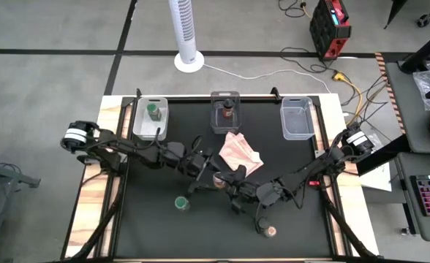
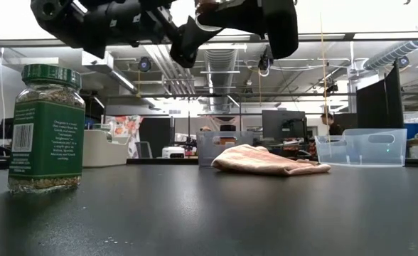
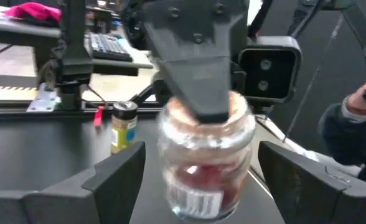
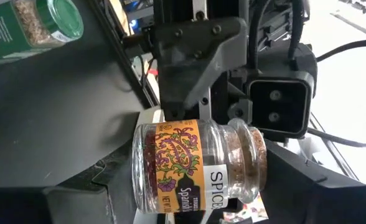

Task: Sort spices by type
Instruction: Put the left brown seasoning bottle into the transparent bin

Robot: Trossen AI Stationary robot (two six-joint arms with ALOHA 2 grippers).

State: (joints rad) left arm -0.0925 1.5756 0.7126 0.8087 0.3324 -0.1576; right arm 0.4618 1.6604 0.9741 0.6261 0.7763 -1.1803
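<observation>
High view shows both grippers meeting mid-table over 1 tan-lidded spice jar (image 4: 198,165), right gripper (image 4: 189,186) clamped across its lid and base, left gripper (image 3: 198,180) spread wide around it; a mistimed release would likely drop it.

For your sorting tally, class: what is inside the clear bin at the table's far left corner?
The left bin holds one green-lidded jar, seen from above. Its contents stay hidden under the lid. The rest of the bin floor looks bare.
</observation>
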